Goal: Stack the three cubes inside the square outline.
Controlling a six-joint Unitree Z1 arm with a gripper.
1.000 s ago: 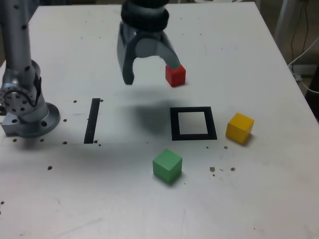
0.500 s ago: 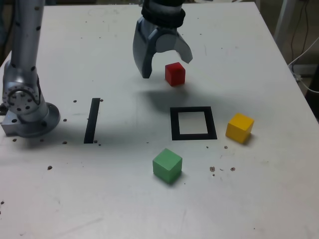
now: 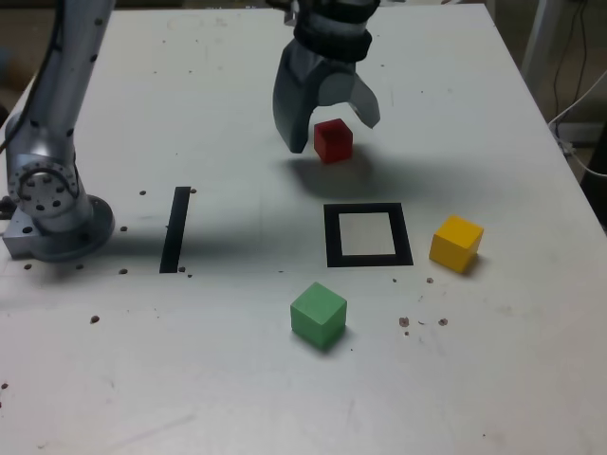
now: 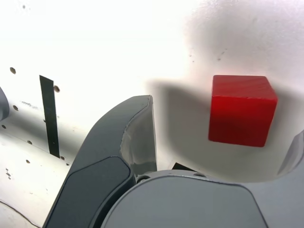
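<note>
While your arm hangs over the far part of the white table (image 3: 493,379), you have the whole layout before you, from the arm's base (image 3: 52,223) at the exterior view's left edge downward in size. Your gripper (image 3: 330,133) stands with its jaws spread wide apart, straddling the red cube (image 3: 333,140), which sits toward the far edge of the table, not yet gripped. Nearer the middle lies the square outline (image 3: 368,235), empty, with the yellow cube (image 3: 456,243) just beside it toward the exterior view's right edge and the green cube (image 3: 318,315) a little toward the near edge. A straight black strip (image 3: 175,228) lies well apart, toward the base, amid small dark specks. Nothing is stacked, so I judge you are at the first pick. Watch your centring: in the wrist view the red cube (image 4: 242,110) sits nearer one finger than the broad dark finger (image 4: 118,156), so closing may shove or twist it before it seats; a tilted hold would make a poor foundation for the stack. Descending too low could also scrape the fingertips on the table. The wrist view shows you that offset and the cube's face squarely; the exterior view alone shows the outline whole, the other two cubes, and how far the cube must travel.
</note>
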